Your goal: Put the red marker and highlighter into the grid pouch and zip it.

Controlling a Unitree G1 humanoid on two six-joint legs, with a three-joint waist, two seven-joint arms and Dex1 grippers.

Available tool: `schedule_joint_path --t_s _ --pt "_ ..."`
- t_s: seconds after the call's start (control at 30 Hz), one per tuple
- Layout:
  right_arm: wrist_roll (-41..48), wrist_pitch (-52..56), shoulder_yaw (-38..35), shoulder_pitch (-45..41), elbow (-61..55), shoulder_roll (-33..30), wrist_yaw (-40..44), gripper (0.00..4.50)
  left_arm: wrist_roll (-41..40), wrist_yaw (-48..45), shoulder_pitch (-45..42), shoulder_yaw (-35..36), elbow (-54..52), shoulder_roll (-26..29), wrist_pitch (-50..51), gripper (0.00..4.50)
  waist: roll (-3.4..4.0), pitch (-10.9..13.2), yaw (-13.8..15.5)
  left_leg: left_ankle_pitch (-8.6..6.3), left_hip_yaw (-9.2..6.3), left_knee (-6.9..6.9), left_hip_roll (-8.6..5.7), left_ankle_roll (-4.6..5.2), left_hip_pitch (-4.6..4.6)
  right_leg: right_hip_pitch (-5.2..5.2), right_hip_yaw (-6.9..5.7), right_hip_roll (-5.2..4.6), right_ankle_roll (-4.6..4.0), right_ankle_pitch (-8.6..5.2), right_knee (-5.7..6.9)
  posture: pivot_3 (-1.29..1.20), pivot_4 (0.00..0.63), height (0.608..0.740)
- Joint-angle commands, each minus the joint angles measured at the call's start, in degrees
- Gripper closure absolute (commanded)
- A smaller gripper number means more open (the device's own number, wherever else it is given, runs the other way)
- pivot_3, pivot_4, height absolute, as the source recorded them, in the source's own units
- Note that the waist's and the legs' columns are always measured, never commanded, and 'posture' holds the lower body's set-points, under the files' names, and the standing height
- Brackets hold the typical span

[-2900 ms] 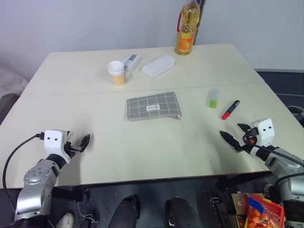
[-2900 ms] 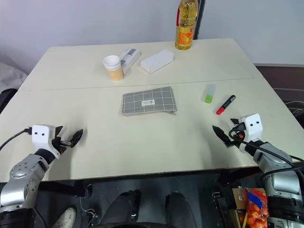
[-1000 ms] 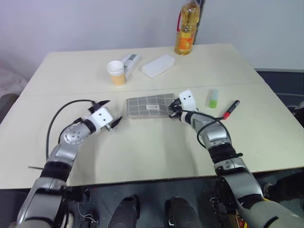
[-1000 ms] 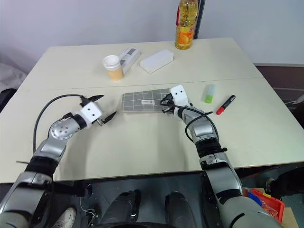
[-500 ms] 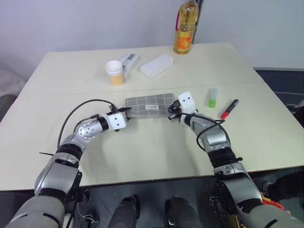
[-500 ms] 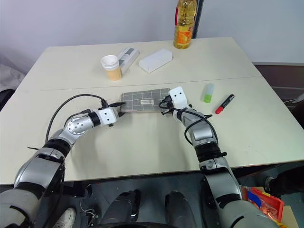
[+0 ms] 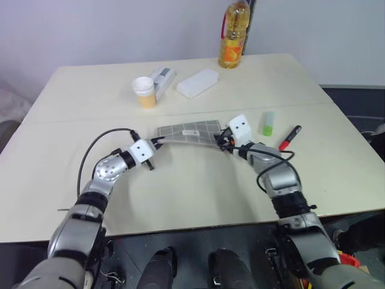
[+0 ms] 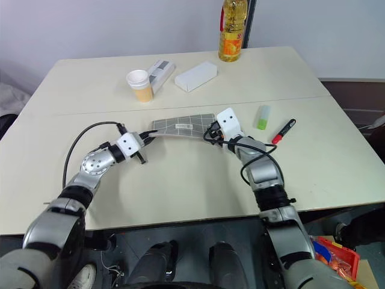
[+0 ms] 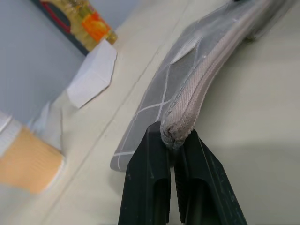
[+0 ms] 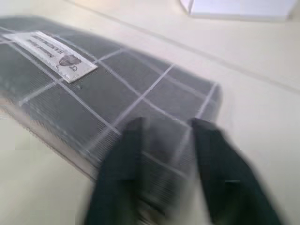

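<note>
The bench [image 7: 180,198] is pale cream, with a seam running across it. At its far edge stands a bottle [image 7: 231,36] of yellow oil. Nearer, a flat white box [image 7: 198,83] lies beside a smaller white packet [image 7: 163,77], and a paper cup [image 7: 144,92] stands just in front of that packet.

In the middle of the bench is the pouch [image 7: 187,132], grey with white grid lines and a small white label. The left gripper [image 7: 155,143] has its fingers [image 9: 150,187] clenched on the zipper-edge corner at the pouch's left end, the fabric pinched between the two black tips. The right gripper [image 7: 223,140] sits at the pouch's right end; in the right wrist view its fingers [image 10: 119,173] stand spread apart over the grid fabric, and whether they touch it cannot be told.

To the right of the pouch, well apart from it, the highlighter [image 7: 268,124] lies on the bench, light green with a paler cap. Just beyond it to the right lies the marker [image 7: 291,138], slim and red with a black end, set at a slant. Both lie outside the pouch.
</note>
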Motion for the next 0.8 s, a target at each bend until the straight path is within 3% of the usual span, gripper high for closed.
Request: schedule_joint_path --t_s 0.03,0.1,0.23,0.37,0.8 --pt "3.38 1.50 -2.13 2.21 -10.17 -3.22 4.10 1.08 -5.21 -0.03 9.19 3.26 -18.38 1.97 9.39 4.50 0.00 0.00 -0.36 0.00 -0.02 0.00 0.01 0.00 0.00 0.01 0.01 -0.03 0.00 0.00 0.01 0.00 0.150 0.740" --pt "5.24 3.41 -2.86 4.21 -14.49 -5.50 6.56 0.18 -5.63 1.48 15.28 4.32 -27.82 2.62 14.84 4.50 0.00 0.00 -0.73 0.00 -0.11 0.00 0.02 0.00 0.00 0.01 0.08 -0.03 -0.01 0.00 0.01 0.00 0.150 0.740" --pt "8.79 7.61 -3.48 8.09 -20.54 -9.00 10.02 0.18 -4.73 5.34 24.08 6.29 -42.02 2.39 24.59 4.50 0.00 0.00 -0.73 0.00 -0.17 0.00 0.02 0.00 0.10 0.14 0.08 -0.03 -0.03 -0.01 0.01 0.00 0.150 0.740" --pt "12.74 12.91 -4.72 10.86 -22.69 -7.25 9.03 0.18 -3.05 9.59 30.32 7.13 -51.38 0.79 31.75 4.50 0.00 0.00 -0.76 0.00 -0.18 0.01 0.03 0.00 0.16 0.22 0.07 -0.02 -0.04 -0.01 0.00 0.00 0.150 0.740" --pt "12.18 14.95 -2.35 9.11 -17.79 -1.02 1.79 0.18 -1.96 11.10 31.68 6.07 -53.00 -1.19 33.42 4.50 0.00 0.00 -0.49 0.00 -0.15 0.02 0.01 0.00 0.14 0.21 0.06 -0.01 -0.04 -0.01 -0.01 0.00 0.150 0.740"
